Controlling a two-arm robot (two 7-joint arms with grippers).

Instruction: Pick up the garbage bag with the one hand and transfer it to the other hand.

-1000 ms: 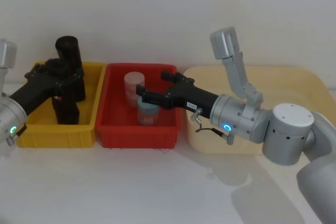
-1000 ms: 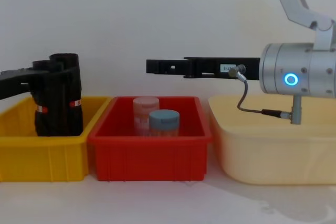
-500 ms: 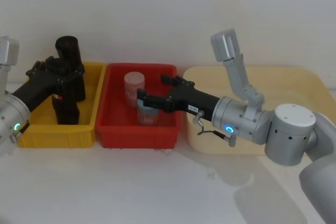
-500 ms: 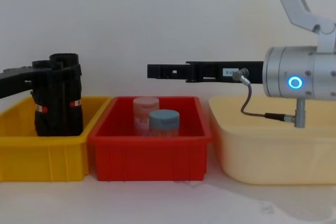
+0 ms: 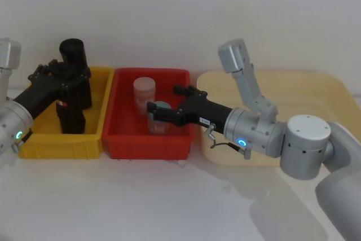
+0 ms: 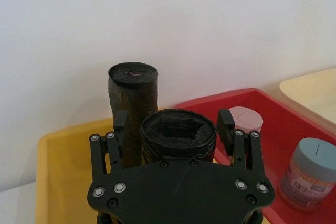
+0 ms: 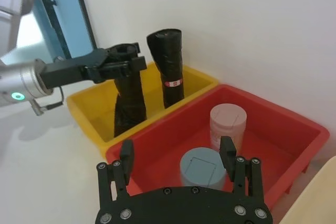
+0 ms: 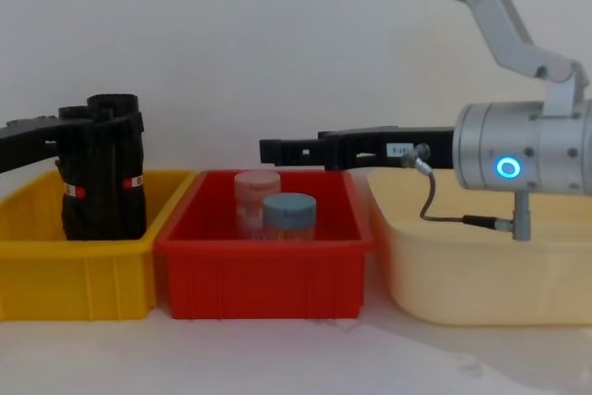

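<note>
Two black garbage bag rolls stand in the yellow bin (image 5: pixel 62 142). The nearer garbage bag (image 5: pixel 70 118) (image 6: pixel 178 132) (image 7: pixel 128 103) stands on the bin floor. My left gripper (image 5: pixel 76 80) (image 6: pixel 176 124) (image 8: pixel 92 117), on the green-ringed arm, is open, with one finger (image 6: pixel 226 124) on each side of that roll's top. The taller roll (image 5: pixel 72 52) (image 6: pixel 133 87) stands just behind it. My right gripper (image 5: pixel 163 99) (image 7: pixel 177 153) (image 8: pixel 268 148), on the blue-ringed arm, is open and empty, hovering over the red bin (image 5: pixel 146 145).
In the red bin a pink jar (image 5: pixel 144 88) (image 8: pixel 252 187) and a blue-lidded jar (image 7: pixel 199 166) (image 8: pixel 289 215) stand under the right gripper. A large cream tub (image 5: pixel 316 83) sits to the right. A white wall runs close behind the bins.
My right gripper has come down lower over the red bin and its jars. The left gripper has barely shifted around the roll, which stays on the bin floor.
</note>
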